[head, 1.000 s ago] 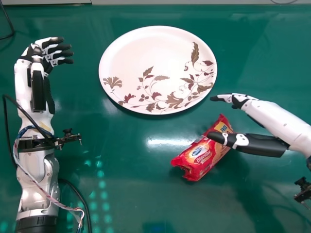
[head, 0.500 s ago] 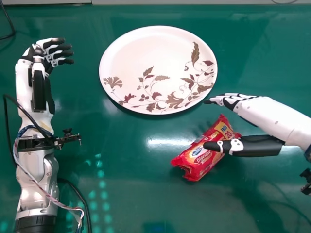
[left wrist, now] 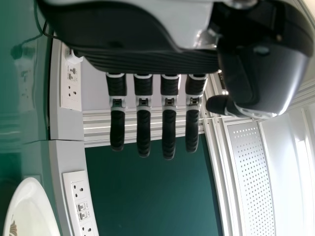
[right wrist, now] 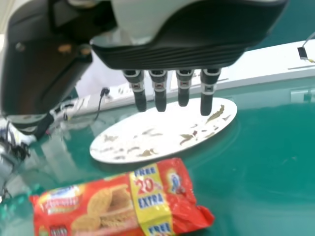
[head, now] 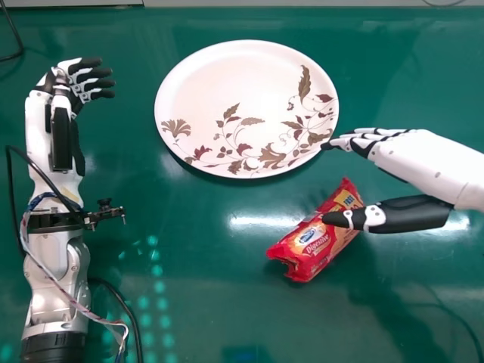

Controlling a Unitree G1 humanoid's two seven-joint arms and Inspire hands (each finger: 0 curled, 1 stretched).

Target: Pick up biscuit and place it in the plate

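While the biscuit packet (head: 311, 248) lies unmoved, right hand (head: 404, 153) shifted slightly forward, fingers straight, thumb spread apart

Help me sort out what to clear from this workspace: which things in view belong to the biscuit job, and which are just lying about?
For the job:
- biscuit packet
- plate
- right hand, beside the packet

Not for it:
- left hand, idle beyond the plate's left side
- black cable, far left corner
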